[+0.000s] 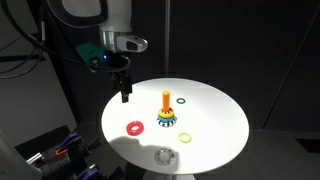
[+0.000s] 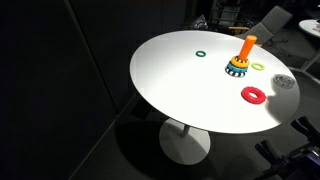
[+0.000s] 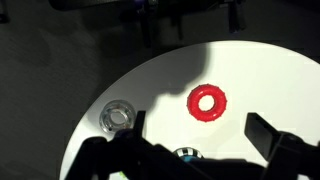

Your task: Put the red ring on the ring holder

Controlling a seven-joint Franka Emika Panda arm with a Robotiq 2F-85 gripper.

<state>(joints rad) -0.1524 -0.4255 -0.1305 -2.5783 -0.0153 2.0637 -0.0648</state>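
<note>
The red ring (image 1: 135, 127) lies flat on the round white table (image 1: 215, 120); it also shows in an exterior view (image 2: 255, 94) and in the wrist view (image 3: 207, 101). The ring holder (image 1: 166, 110), an orange peg with blue and yellow rings on it, stands upright near the table's middle (image 2: 240, 58); only the edge of its base shows in the wrist view (image 3: 187, 154). My gripper (image 1: 125, 90) hangs open and empty above the table, up and to the side of the red ring. In the wrist view its fingers (image 3: 197, 120) stand wide apart, with the ring just beyond them.
A thin green ring (image 1: 181, 100) and a thin yellow-green ring (image 1: 185, 138) lie beside the holder. A clear ring (image 1: 165, 155) lies near the table's edge and shows in the wrist view (image 3: 118, 115). The surroundings are dark, with equipment (image 1: 60, 150) below the table.
</note>
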